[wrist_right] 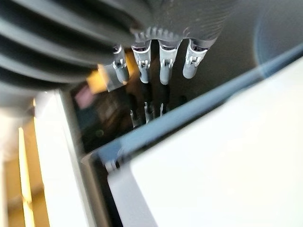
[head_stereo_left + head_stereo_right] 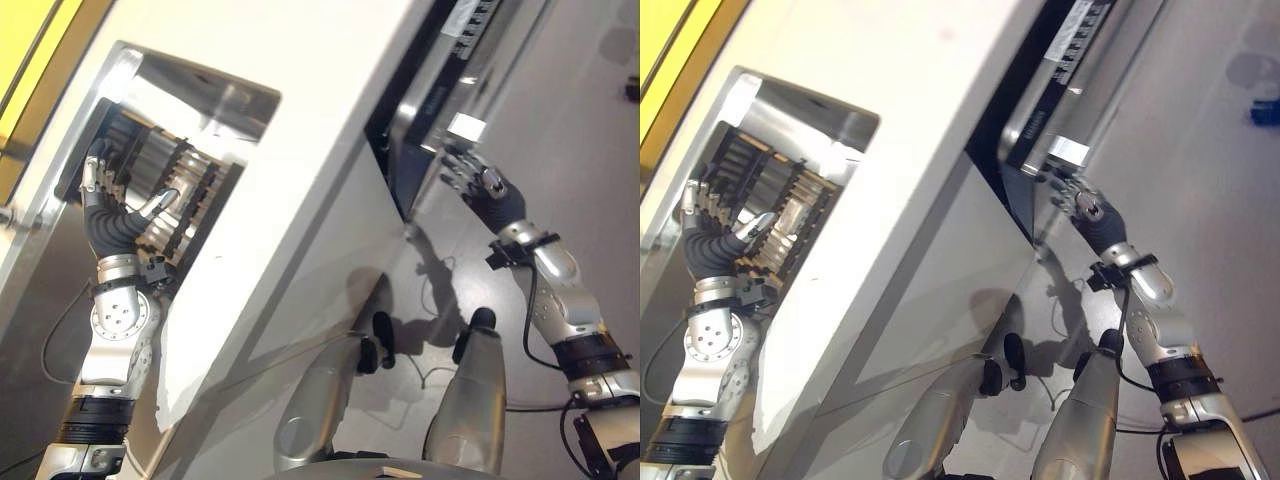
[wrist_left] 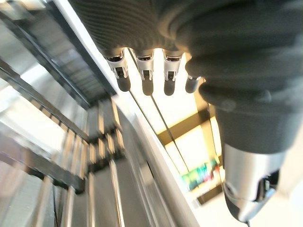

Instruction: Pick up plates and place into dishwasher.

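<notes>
A dish rack point(image 2: 175, 190) of dark and silver slats stands in the steel sink point(image 2: 215, 95) set into the white counter point(image 2: 320, 120). I cannot tell single plates apart in it. My left hand point(image 2: 108, 218) is at the rack's near end, fingers point(image 2: 95, 172) straight in free air, thumb out, holding nothing. The dishwasher point(image 2: 1040, 110) has a dark glossy front below the counter's edge. My right hand point(image 2: 482, 188) reaches to it, open, fingertips point(image 1: 163, 75) close to the glossy door and mirrored in it.
The white cabinet front point(image 2: 300, 300) runs between the two arms. Grey floor point(image 2: 590, 150) lies to the right of the dishwasher. A yellow band point(image 2: 30, 40) runs behind the sink.
</notes>
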Robot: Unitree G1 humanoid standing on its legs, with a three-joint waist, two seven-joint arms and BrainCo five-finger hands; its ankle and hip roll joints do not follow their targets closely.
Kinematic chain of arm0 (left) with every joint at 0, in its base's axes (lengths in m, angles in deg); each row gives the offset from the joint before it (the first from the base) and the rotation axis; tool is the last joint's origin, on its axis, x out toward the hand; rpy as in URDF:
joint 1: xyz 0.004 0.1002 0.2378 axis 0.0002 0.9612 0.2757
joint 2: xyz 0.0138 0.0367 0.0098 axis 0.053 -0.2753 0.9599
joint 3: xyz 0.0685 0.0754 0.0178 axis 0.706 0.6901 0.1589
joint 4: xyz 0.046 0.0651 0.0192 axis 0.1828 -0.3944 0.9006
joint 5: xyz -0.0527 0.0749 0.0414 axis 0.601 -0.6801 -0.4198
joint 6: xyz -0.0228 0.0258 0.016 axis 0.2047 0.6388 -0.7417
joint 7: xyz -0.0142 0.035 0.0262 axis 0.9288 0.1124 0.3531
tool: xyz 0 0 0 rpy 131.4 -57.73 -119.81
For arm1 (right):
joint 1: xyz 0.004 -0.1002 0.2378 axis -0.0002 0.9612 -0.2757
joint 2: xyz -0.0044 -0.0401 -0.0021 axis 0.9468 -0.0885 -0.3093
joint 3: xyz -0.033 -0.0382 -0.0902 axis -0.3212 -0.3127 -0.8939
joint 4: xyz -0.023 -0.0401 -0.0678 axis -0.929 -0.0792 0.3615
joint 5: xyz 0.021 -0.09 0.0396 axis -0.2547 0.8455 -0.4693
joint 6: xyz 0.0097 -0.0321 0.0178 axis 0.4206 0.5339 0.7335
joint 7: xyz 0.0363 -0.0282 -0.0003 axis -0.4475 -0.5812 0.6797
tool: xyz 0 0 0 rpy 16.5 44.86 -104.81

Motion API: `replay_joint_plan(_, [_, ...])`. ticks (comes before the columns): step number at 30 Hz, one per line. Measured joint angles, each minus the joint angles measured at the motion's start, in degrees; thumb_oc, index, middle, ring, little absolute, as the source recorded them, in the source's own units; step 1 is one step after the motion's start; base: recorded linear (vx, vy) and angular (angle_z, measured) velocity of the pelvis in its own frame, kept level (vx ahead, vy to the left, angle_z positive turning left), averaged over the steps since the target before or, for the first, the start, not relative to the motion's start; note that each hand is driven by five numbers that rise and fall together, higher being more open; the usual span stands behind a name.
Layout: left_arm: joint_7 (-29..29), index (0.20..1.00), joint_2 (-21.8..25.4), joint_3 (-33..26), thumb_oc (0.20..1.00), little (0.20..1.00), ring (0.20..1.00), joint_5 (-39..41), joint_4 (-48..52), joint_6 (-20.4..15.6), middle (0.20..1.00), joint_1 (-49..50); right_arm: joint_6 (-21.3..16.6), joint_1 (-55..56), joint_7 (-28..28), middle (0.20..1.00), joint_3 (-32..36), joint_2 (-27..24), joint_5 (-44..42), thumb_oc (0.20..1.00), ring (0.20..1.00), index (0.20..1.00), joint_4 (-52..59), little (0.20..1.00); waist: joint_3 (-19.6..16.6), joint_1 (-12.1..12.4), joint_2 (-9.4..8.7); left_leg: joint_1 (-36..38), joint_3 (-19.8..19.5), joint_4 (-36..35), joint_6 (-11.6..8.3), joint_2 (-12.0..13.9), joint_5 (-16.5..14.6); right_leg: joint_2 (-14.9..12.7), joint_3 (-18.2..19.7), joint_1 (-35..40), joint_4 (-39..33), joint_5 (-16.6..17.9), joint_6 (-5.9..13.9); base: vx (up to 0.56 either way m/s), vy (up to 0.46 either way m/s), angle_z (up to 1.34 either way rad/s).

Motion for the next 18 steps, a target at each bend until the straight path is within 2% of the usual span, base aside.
replay_joint_plan(2, [0.4,1.0,0.0,-0.2,1.0,1.0,1.0,0.3,0.0,0.5,1.0,0.7,-1.8,-0.3,-0.9,1.0,2.8,0.7,-0.2,1.0,1.0,1.0,0.6,1.0,0.6,1.6,-0.87,1.7,-2.0,-1.0,-0.66,0.3,0.5,-0.1,-2.8,3.6,0.1,-1.4,-0.22,0.07,-0.181,0.7])
replay_joint_plan(4, [0.9,1.0,0.3,-0.9,1.0,1.0,1.0,0.3,-0.1,0.7,1.0,1.3,-2.7,0.4,-1.8,1.0,4.1,0.6,-0.5,1.0,1.0,1.0,0.1,1.0,1.2,1.8,-1.66,3.3,-3.8,-2.0,-1.4,0.6,1.0,0.1,-5.1,6.5,-0.4,-2.4,-0.55,0.07,-0.166,0.54])
replay_joint_plan(8, [2.2,1.0,0.3,-1.2,1.0,1.0,1.0,0.2,-0.5,1.6,1.0,1.2,-4.6,1.6,-3.0,1.0,4.8,2.6,-1.9,1.0,1.0,1.0,-0.3,1.0,1.3,2.2,-1.98,5.1,-6.8,-4.2,-2.95,1.8,2.0,1.9,-9.0,10.9,-3.1,-2.8,-1.59,0.04,-0.174,0.3])
replay_joint_plan(11, [3.5,1.0,0.5,-1.5,1.0,1.0,1.0,0.1,-0.5,1.8,1.0,0.1,-5.5,3.5,-4.6,1.0,4.6,4.5,-2.4,1.0,1.0,1.0,-0.6,1.0,1.4,3.3,-2.92,7.4,-7.8,-6.4,-3.99,3.3,2.9,3.6,-11.3,13.8,-5.6,-2.4,-2.16,-0.05,-0.098,0.17])
replay_joint_plan(15, [5.1,1.0,0.6,-1.6,1.0,1.0,1.0,0.1,-0.5,2.0,1.0,-0.6,-5.4,4.1,-5.6,1.0,4.5,4.3,-2.3,1.0,1.0,1.0,-0.9,1.0,1.2,3.7,-3.53,8.5,-7.9,-8.3,-4.43,4.6,4.1,5.4,-12.2,15.9,-7.7,-1.7,-2.52,-0.02,-0.046,0.14])
replay_joint_plan(18, [6.6,1.0,0.5,-1.4,1.0,1.0,1.0,0.0,-0.5,3.4,1.0,-0.6,-4.7,4.5,-7.3,1.0,3.6,5.3,-2.3,1.0,1.0,1.0,-1.0,1.0,1.1,4.0,-3.75,10.5,-7.9,-9.9,-4.7,5.3,4.5,6.8,-12.2,17.9,-10.6,-0.5,-2.63,0.0,-0.005,-0.09])
